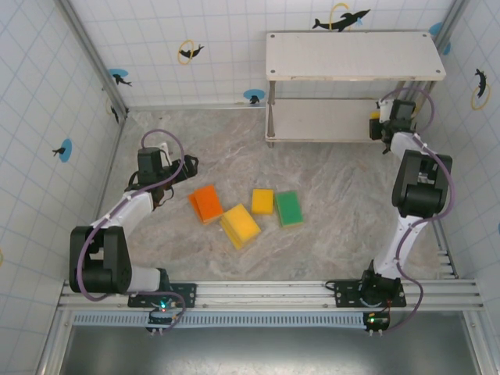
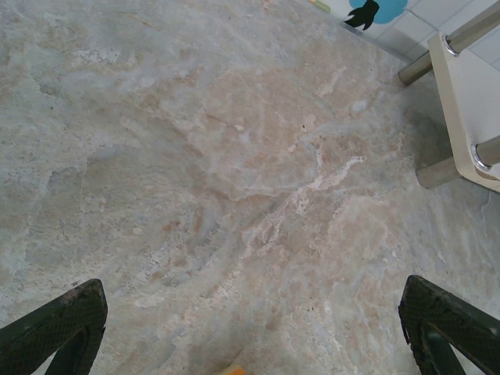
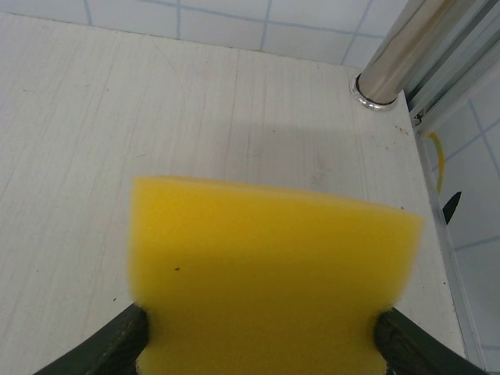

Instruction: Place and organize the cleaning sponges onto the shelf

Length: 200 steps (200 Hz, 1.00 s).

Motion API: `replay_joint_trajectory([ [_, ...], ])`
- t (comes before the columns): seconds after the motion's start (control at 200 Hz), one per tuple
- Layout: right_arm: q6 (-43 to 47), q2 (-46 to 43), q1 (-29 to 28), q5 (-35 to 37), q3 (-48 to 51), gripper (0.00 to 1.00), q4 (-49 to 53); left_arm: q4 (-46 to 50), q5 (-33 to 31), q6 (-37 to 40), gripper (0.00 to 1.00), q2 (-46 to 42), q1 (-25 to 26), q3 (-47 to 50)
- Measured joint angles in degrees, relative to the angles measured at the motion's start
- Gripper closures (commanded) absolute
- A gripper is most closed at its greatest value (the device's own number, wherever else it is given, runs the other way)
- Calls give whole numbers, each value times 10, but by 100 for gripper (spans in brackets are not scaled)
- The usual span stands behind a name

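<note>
**Four sponges on the bench, one at the shelf**

The shelf (image 1: 355,55) stands at 1 o'clock on the marbled bench (image 1: 344,226). The right tool (image 1: 380,123) is at the 3 o'clock end of the lower board, with a yellow sponge (image 1: 375,116) showing at its tip. Mid-bench lies an orange sponge (image 1: 207,203). A large yellow sponge (image 1: 241,225) is just beside it at 4 o'clock. A small yellow sponge (image 1: 262,201) and a green sponge (image 1: 289,208) sit side by side toward 3 o'clock. The left tool (image 1: 190,164) hangs near the orange sponge's 11 o'clock.

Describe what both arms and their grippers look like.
The left arm and right arm are white links joined by bulky black joint housings, each with a looping purple cable. Black bases carry a green light. The left gripper has dark fingers with a cross-hatched texture.
</note>
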<state>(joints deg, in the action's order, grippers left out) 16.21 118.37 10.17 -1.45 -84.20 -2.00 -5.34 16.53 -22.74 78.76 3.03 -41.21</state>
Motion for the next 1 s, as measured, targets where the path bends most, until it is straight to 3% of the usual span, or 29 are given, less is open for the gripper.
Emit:
replay_joint_trajectory([
  [0.466,3,19,-1,10,-28,38,15,-1,1,0,2,14,0,-3],
  [1.001,-4,22,-4,21,-29,25,16,-2,9,0,2,19,0,-8],
])
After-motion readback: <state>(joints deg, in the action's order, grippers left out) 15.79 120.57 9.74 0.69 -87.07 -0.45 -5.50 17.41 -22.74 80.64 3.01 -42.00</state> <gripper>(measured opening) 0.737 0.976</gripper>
